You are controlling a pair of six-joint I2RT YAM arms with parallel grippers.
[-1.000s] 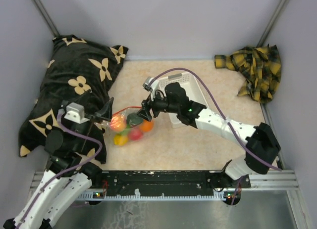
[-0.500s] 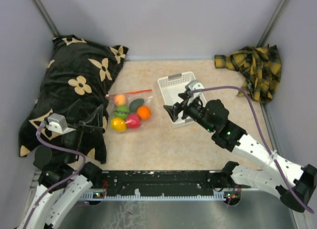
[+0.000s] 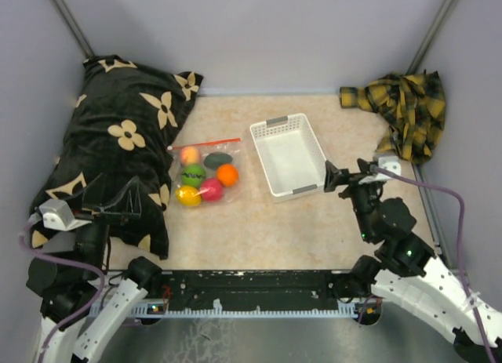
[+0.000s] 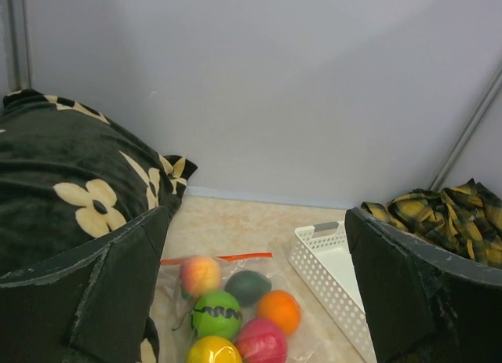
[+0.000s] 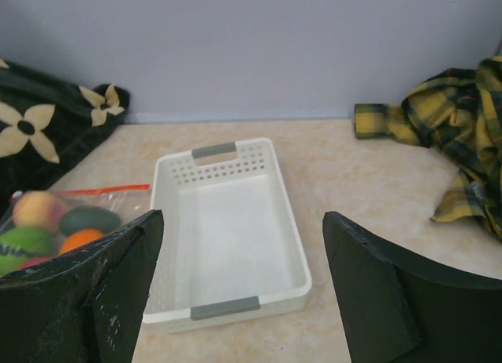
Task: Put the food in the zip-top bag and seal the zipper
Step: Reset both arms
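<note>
The clear zip-top bag lies flat on the table left of centre. All the food is inside it: peach, avocado, lime, orange, lemon and red apple. Its red-orange zipper runs straight along the far edge. Whether it is pressed shut does not show. My left gripper hangs open over the pillow's near corner, well left of the bag. Right of the basket, my right gripper is open and empty, with the bag at its far left.
A white basket stands empty just right of the bag. A black pillow with cream flowers fills the left side. A yellow plaid cloth is bunched in the far right corner. Grey walls close in three sides.
Both arms have drawn back from the bag toward their bases. The right gripper let go of the bag's edge and opened. The bag now lies flat with the zipper straight.
</note>
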